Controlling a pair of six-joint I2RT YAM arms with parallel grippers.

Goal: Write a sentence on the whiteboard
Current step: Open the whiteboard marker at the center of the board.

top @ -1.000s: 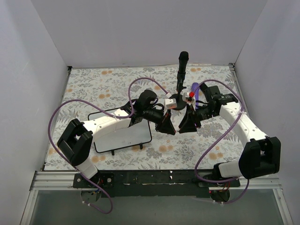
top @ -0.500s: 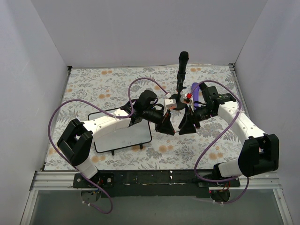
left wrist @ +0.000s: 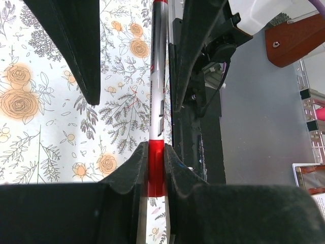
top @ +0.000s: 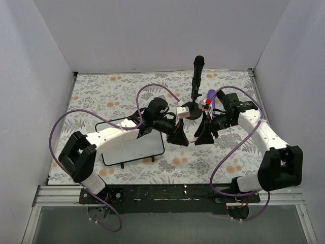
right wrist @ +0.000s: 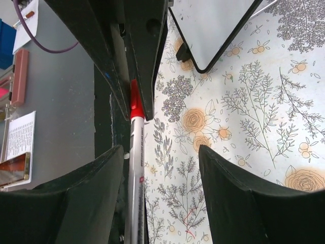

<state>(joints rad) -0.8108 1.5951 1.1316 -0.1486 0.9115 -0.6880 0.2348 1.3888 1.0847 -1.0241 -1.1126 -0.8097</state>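
The left end effector (left wrist: 155,157) is clamped on the red end of a marker (left wrist: 157,86) over the floral bench (top: 101,96). The right end effector (right wrist: 161,157) stands apart, with the marker's barrel just beside one finger. The whiteboard (top: 133,147) lies flat at 8 o'clock from both.

We record a floral cloth (top: 117,91) covering the counter. Near the far edge, right of centre, a black rod (top: 197,75) stands upright, with a purple object (top: 211,96) just beside it. A red-capped white marker (left wrist: 157,86) sits above the cloth near the counter's middle.
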